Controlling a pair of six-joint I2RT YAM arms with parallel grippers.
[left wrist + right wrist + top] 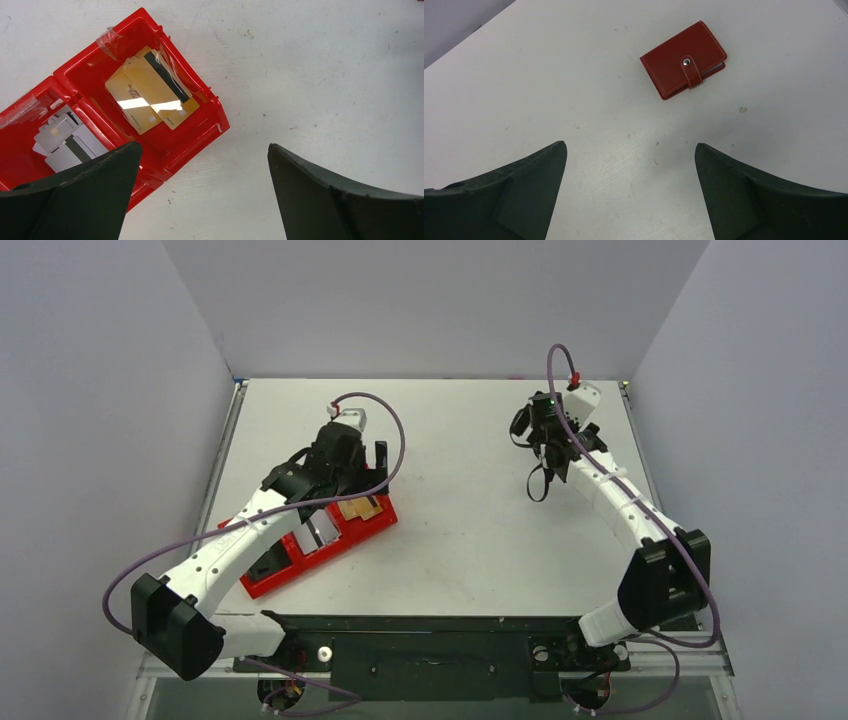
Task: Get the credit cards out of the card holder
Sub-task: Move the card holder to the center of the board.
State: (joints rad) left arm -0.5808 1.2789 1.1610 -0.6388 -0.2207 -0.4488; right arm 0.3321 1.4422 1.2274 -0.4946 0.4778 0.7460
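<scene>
Grey walls (430,300) enclose a white bench (470,540) on its left, far and right sides; both arm bases are bolted at the near edge.

1. Left arm. The left gripper (204,150) hangs above the bench near the left edge, over the far end of a bright red compartment tray (200,131). Its jaws are spread wide. Nothing lies between the fingers (100,190), and they touch neither the tray nor its contents.

2. Tray contents. The tray lies at an angle to the left edge. In its end compartment, a loose fanned stack of tan-gold credit cards (150,97) lies flat; the uppermost shows a dark stripe along one long side. In the adjoining compartment lies a second loose stack of silver-grey credit cards (62,142), one of them with a dark stripe visible. Clear tape (107,40) adheres to the tray rim.

3. Right arm. The right gripper (630,145) is raised above the bench toward the far right corner. Its jaws are also fully spread and empty.

4. Card holder. The card holder (681,60) lies flat on bare bench ahead of the right gripper, well apart from both fingers. It is folded shut, and the strap tab (692,75) wraps over the opening side and is fastened by a metal snap stud (685,62). A thin pale edge shows along the opening side. What the holder contains cannot be determined. The holder cannot be made out in the top view.
</scene>
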